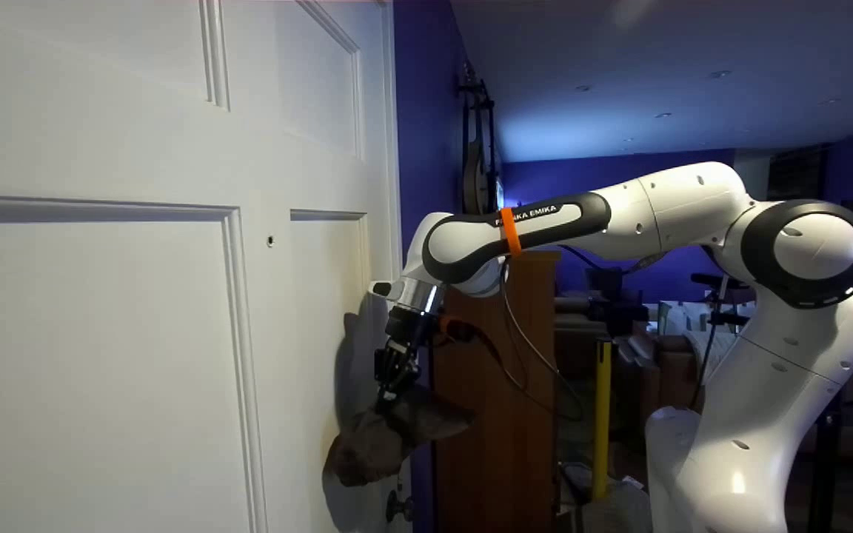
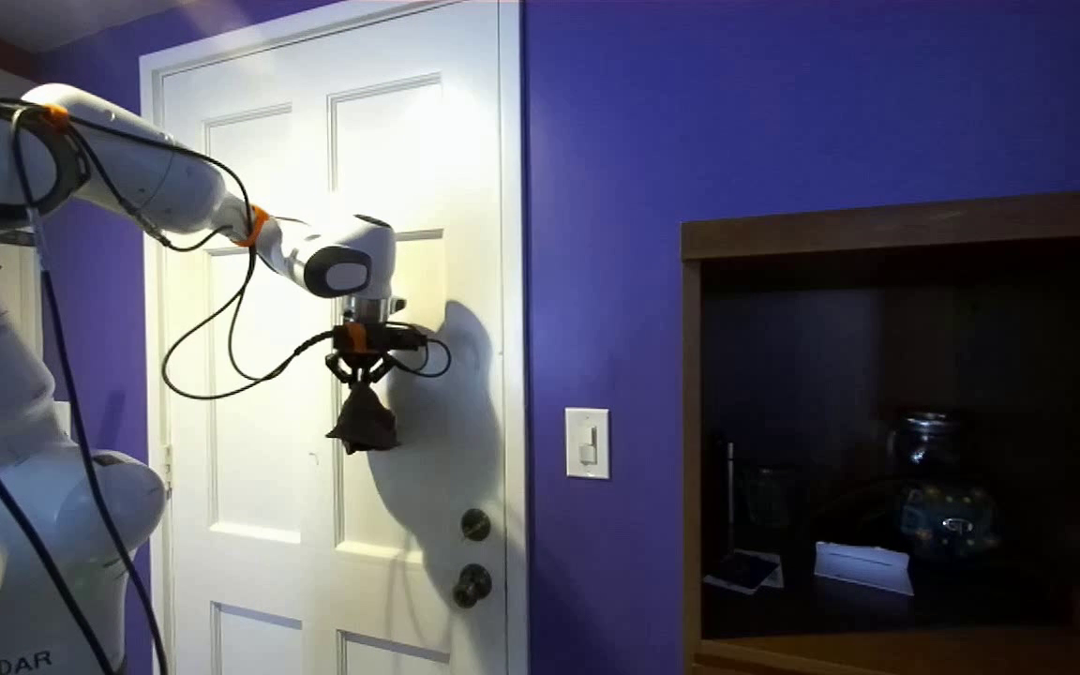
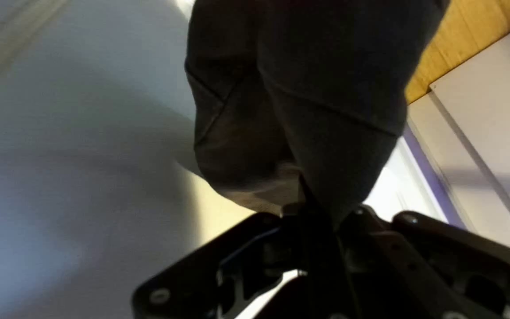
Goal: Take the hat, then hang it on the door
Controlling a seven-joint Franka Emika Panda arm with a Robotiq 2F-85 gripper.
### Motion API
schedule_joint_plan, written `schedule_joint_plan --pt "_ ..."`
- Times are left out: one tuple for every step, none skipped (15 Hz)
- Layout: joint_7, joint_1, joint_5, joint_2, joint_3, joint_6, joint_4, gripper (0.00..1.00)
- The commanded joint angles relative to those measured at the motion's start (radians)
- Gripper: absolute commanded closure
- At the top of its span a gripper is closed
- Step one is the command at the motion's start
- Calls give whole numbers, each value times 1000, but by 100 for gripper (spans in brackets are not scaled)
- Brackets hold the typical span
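The hat is a dark brown cap and hangs from my gripper in front of the door, in both exterior views: hat (image 1: 375, 448), hat (image 2: 364, 424). In the wrist view the hat (image 3: 326, 88) fills the upper middle. My gripper (image 1: 391, 392) points down, its fingers shut on the hat's top edge; it also shows in an exterior view (image 2: 362, 375) and the wrist view (image 3: 319, 212). The white panelled door (image 1: 101, 333) stands upright behind the hat; it also shows in an exterior view (image 2: 254, 450). I cannot tell whether the hat touches the door.
The door knob (image 2: 472, 586) and a lock (image 2: 475, 524) sit low at the door's edge. A small dark spot (image 1: 270, 240) and a thin mark (image 2: 313, 458) are on the door. A brown wooden cabinet (image 1: 500, 414) stands beside the door. A light switch (image 2: 587, 443) is on the purple wall.
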Motion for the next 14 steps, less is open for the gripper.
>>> schedule_joint_plan --pt "-165 24 -8 -20 15 36 -44 99" --pt "-203 28 -17 -21 24 38 -52 99" --pt "-252 32 -10 -22 24 47 -62 99" --pt "-179 8 1 1 28 6 -26 97" --pt "-208 13 1 1 31 13 -34 97" --pt "-223 15 1 1 33 17 -39 97" --pt "-231 15 1 1 34 21 -40 97" --pt "-237 15 1 1 34 21 -40 97" --pt "-240 15 1 1 34 22 -40 97" --pt "-285 29 -6 3 34 18 -32 99" --pt "-313 34 -14 3 38 20 -30 99" --pt "-354 43 -19 1 44 16 -30 99" --pt "-395 50 -19 -1 50 19 -33 99" --pt "-431 59 -22 -3 61 23 -37 99"
